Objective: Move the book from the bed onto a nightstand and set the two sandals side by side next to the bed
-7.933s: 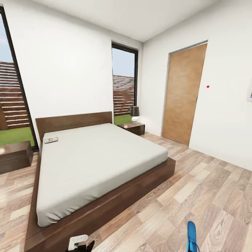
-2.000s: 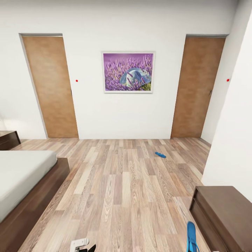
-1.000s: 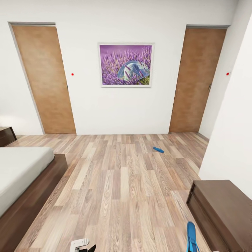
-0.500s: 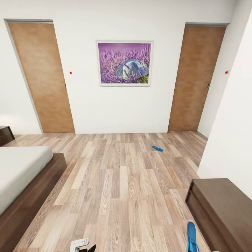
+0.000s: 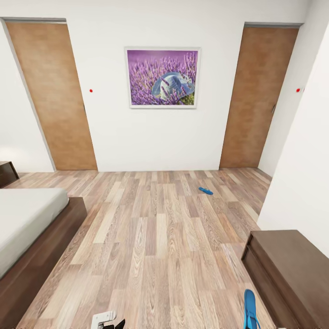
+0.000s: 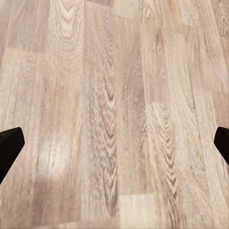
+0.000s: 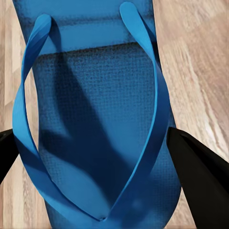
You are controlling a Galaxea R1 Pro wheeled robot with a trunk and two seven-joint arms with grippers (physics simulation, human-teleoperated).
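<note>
On the wood floor (image 5: 155, 237), right pincer (image 7: 114, 157) pinching a blue sandal (image 7: 95, 119), left pincer (image 6: 114, 148) spread, second sandal (image 5: 205, 190) far off.

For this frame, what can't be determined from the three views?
- Far sandal, head view: too small to tell strap side or which foot.
- Held sandal: cut off by the picture edges in both the head and right wrist views.
- Bed: left edge crops it; anything on the mattress unseen.
- Left end effector: only the fingertips show at the picture's edges.
</note>
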